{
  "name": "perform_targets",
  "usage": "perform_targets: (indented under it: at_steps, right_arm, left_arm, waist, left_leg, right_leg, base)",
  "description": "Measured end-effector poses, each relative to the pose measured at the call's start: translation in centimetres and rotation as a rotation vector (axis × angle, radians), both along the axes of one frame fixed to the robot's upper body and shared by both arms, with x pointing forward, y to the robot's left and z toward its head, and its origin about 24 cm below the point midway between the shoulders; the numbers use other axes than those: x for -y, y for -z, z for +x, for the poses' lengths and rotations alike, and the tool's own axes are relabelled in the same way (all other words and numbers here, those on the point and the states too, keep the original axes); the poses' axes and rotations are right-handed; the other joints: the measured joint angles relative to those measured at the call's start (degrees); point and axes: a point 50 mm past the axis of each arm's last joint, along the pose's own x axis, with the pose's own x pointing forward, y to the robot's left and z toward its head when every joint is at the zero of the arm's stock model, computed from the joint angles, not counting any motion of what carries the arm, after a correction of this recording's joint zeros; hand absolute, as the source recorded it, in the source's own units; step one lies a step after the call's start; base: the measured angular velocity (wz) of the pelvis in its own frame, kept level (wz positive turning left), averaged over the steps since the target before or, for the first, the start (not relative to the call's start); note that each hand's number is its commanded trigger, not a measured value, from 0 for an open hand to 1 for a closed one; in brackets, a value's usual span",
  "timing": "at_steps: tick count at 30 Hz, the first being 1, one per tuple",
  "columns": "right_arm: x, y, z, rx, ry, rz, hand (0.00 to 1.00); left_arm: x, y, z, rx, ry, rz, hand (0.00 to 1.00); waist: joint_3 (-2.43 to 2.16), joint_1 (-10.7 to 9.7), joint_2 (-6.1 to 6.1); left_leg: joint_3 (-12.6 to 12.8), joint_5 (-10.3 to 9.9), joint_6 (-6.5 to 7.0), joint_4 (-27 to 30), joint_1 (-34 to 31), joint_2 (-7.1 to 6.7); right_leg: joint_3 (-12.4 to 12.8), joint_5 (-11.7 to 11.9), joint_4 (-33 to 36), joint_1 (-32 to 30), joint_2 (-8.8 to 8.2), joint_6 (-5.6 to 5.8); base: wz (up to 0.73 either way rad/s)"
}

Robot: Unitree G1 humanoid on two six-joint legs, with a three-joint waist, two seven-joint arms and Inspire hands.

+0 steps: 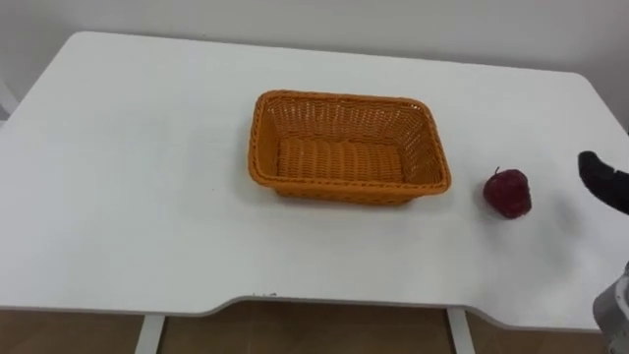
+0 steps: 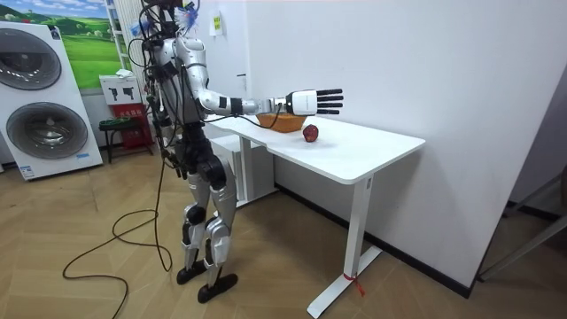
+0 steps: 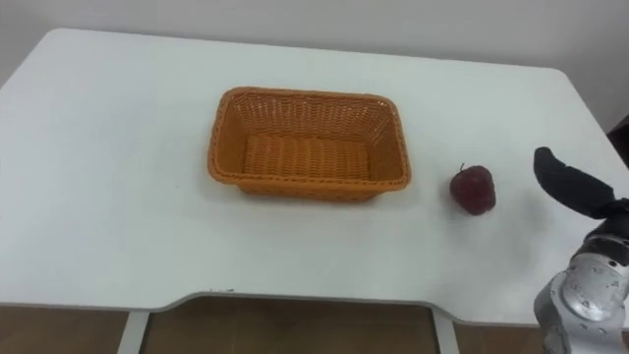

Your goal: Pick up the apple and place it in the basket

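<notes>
Bench: I am looking down at a white flat-topped bench (image 1: 128, 197) with white legs, set against a white wall.
Basket: an orange woven rectangular basket (image 1: 349, 99) sits near the middle of the bench top, long side towards me.
Apple: the dark red round apple (image 1: 507, 193) lies on the bench top to the right of the basket, near its right end but not touching it, and outside it. A short stem points up from its top.
Right hand: the robot's right hand (image 2: 312, 102) is held out above the bench at the end of a stretched arm. In the room view I read its dark fingers (image 2: 332, 99) as straight and slightly spread. In the eye views one dark finger comes in from the right edge, just to the right of the apple and apart from it.
Contact: I see bare bench top between the apple and the hand.
Stance: the robot stands upright on the wooden floor at the bench's near edge, facing it.
Behind the robot: a white front-loading washing machine (image 2: 53, 124) stands at the room view's left.
</notes>
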Motion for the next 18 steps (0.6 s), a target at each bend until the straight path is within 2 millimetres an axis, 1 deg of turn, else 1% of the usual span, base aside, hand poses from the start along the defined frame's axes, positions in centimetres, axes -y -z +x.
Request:
perform_targets:
  at_steps: [1,4,10,13,18]
  right_arm:
    - [0.0,0.2,0.1,-0.010,-0.018,0.002,0.00]
    - [-0.3,0.5,0.7,-0.040,-0.068,-0.012,0.00]
    - [-0.9,1.2,1.0,-0.095,-0.147,-0.024,0.00]
    - [-1.2,1.9,1.2,-0.127,-0.185,-0.019,0.00]
    - [-1.8,2.1,1.4,-0.142,-0.250,-0.014,0.00]
  left_arm:
    - [-0.1,0.0,0.0,-0.003,0.002,-0.001,0.00]
    - [-0.1,0.0,-0.1,-0.013,0.005,-0.020,0.00]
    - [-0.1,-0.1,0.2,-0.007,0.015,-0.034,0.00]
    - [-0.1,-0.1,0.2,-0.010,0.017,-0.046,0.00]
    - [-0.1,-0.1,0.4,-0.004,0.020,-0.046,0.00]
  waist:
    - [0.09,0.1,-0.14]
    - [0.13,0.1,-0.21]
    - [0.03,0.3,-0.63]
    - [0.09,0.5,-0.63]
    - [0.08,0.7,-0.53]
  left_leg:
    - [0.0,0.0,0.00,0.0,0.0,0.01]
    - [-0.1,0.0,0.00,0.0,0.1,0.01]
    - [-0.6,0.0,-0.01,0.0,0.4,0.02]
    - [-0.6,0.0,-0.01,-0.1,0.8,0.02]
    - [-0.6,0.0,-0.01,-0.1,0.7,0.01]
  right_leg:
    - [0.0,0.0,0.0,0.1,0.01,0.00]
    - [-0.3,0.0,-0.2,0.3,-0.05,0.00]
    - [-1.2,0.0,-1.0,1.0,-0.16,0.00]
    - [-1.3,0.0,-1.4,1.7,-0.17,0.00]
    - [-1.3,0.1,-1.7,1.7,-0.17,0.01]
  base:
    - [0.03]
    - [0.02]
    - [0.06]
    - [0.01]
    - [0.00]
